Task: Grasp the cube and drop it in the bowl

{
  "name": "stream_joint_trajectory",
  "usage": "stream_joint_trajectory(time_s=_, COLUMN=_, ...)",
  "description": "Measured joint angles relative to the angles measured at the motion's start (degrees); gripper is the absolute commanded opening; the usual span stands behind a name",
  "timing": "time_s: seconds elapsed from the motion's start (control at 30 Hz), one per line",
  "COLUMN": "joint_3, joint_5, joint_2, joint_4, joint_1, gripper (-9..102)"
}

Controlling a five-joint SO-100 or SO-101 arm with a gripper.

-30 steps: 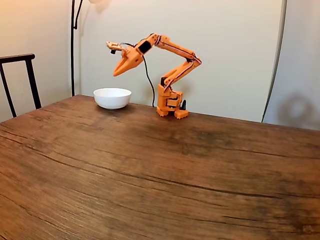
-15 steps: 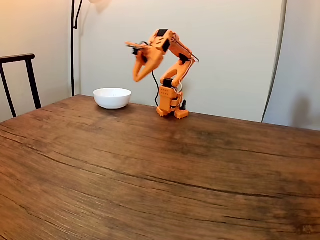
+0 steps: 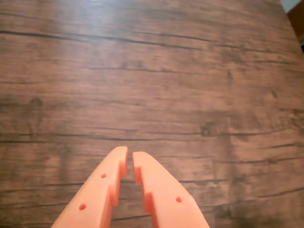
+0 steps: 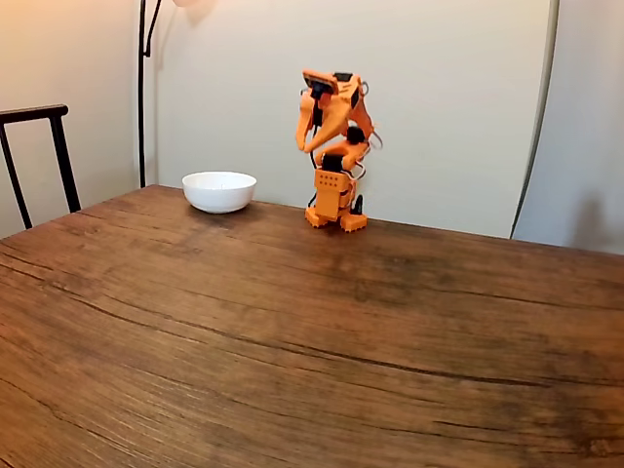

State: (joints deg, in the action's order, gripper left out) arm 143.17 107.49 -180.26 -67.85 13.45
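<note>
Looking down through the wrist view, you see the orange gripper (image 3: 129, 153) coming in from the bottom edge, its two fingers (image 3: 102, 190) drawn nearly together with only a thin slit between the tips and nothing held between them. Beneath it lies bare wooden tabletop (image 3: 190, 85), dark grain lines running across, and a pale strip of something past the table shows at the top right corner of that view.

In the fixed view the gripper (image 4: 304, 146) points downward, well above the surface, tucked in front of the folded orange arm (image 4: 336, 117). The arm's base (image 4: 333, 207) stands near the far edge of the table (image 4: 292, 341), close to the wall.

The white bowl (image 4: 219, 191) sits at the far edge too, to the left of the base in the fixed view and apart from it, with a gap of bare wood between them. You cannot see into the bowl from this low angle, so you cannot tell where the blue cube is.

Open wood runs from the base and bowl forward to the near edge and out to both sides. A dark chair back (image 4: 39, 156) stands off the table's left side, and a thin black lamp pole (image 4: 142, 93) rises behind the bowl against the wall.

No writing or labels can be read anywhere.
</note>
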Motion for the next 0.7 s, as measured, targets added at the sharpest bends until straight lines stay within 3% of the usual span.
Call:
stream_joint_trajectory(time_s=0.23, joint_3=10.72, joint_5=0.53, joint_2=-9.58, joint_4=0.62, joint_1=-2.02, gripper=-1)
stream_joint_trajectory(time_s=0.7, joint_3=31.55, joint_5=-1.41, joint_2=-9.58, joint_4=21.53, joint_1=-7.29, gripper=-1)
